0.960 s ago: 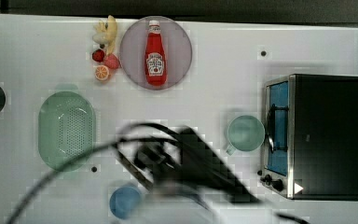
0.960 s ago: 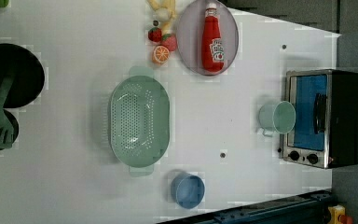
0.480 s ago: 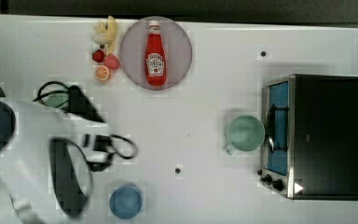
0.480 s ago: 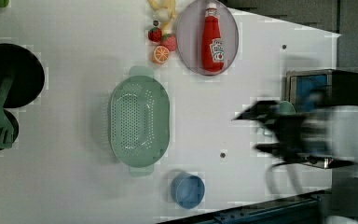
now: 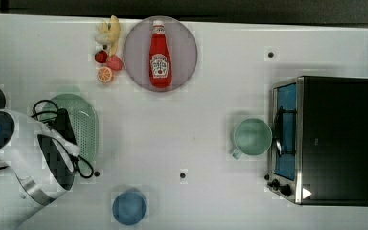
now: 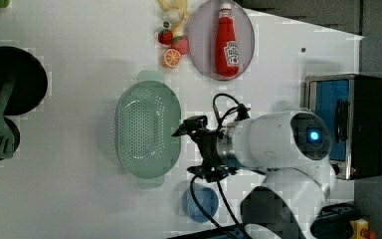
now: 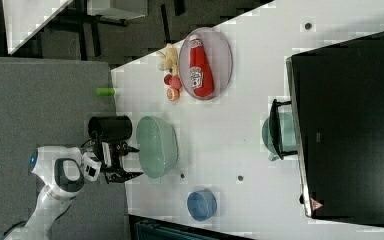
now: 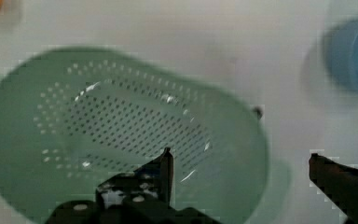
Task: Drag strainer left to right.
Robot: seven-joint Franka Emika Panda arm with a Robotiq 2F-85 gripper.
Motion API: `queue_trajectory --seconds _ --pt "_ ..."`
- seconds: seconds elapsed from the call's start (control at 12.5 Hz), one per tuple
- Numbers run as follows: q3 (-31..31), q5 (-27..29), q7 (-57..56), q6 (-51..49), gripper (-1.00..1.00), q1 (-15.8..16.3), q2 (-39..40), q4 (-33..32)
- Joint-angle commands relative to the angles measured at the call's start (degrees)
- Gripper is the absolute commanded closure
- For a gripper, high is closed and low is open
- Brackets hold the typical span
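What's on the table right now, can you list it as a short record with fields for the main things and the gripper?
strainer: mint green, oval, on the white table, not yet moved
gripper: open, one finger over the strainer bowl, the other outside its rim
mug: mint green, beside the toaster oven
blue cup: near the table's edge
ketchup bottle: lying on a round plate
toy fruit: next to the plate
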Motion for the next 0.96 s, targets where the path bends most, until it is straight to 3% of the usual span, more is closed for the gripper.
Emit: queue_trajectory --seconds 0.08,0.48,0.96 --pt "-1.4 -1.6 10.8 6.0 -1.0 0.0 5.5 1.4" --pt "-4.9 -2.9 10.8 21.2 -1.0 1.2 16.8 1.1" --pt "-10.2 -4.3 10.8 22.5 -1.0 3.4 18.3 -0.6"
